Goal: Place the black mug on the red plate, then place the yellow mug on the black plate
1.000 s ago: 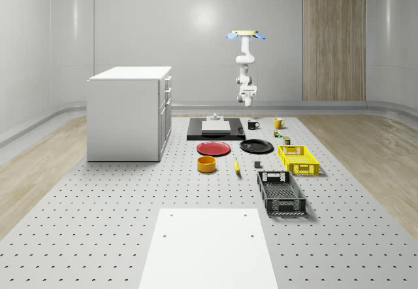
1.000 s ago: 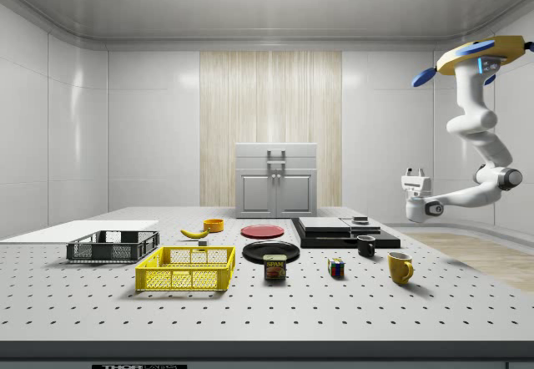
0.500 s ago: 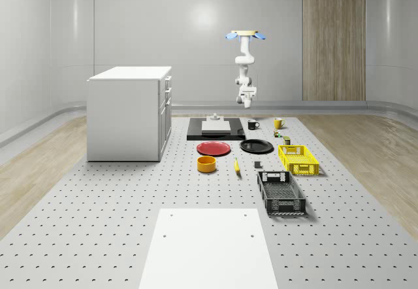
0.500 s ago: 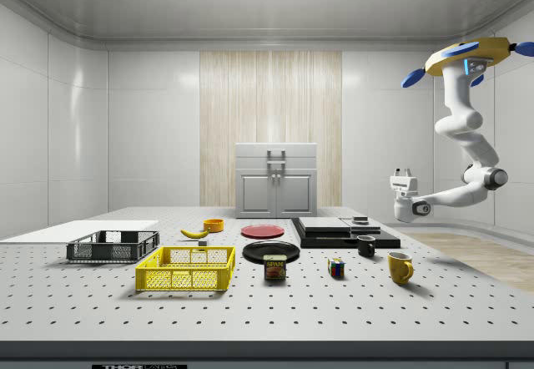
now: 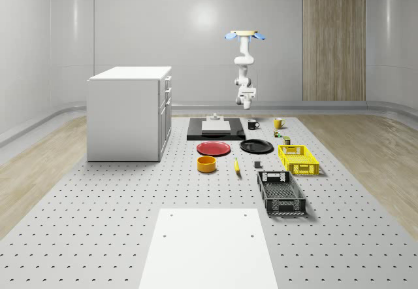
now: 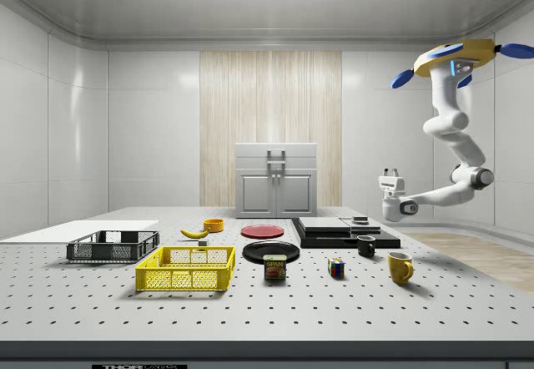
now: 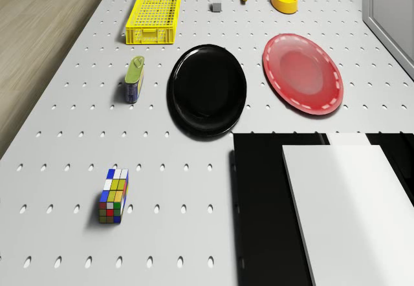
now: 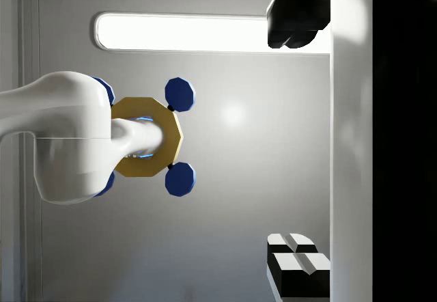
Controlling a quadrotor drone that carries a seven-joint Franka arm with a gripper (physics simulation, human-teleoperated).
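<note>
The black mug and the yellow mug stand on the table near its far edge. The red plate and the black plate lie side by side, nearer than the mugs, with nothing on them. The drone hovers high over the table's far edge. Its arm bends down and my gripper points upward, in the air above and just to the side view's right of the black mug. The fingers are wide apart and hold nothing.
A black slab carrying a white block lies beside the black mug. A white cabinet stands at the whole-scene view's left. A yellow crate, black crate, orange bowl, banana, can and Rubik's cube are scattered about.
The drone, arm and gripper have shifted to the side view's left, and the gripper has stayed at about the same height. Mugs and plates have not moved.
</note>
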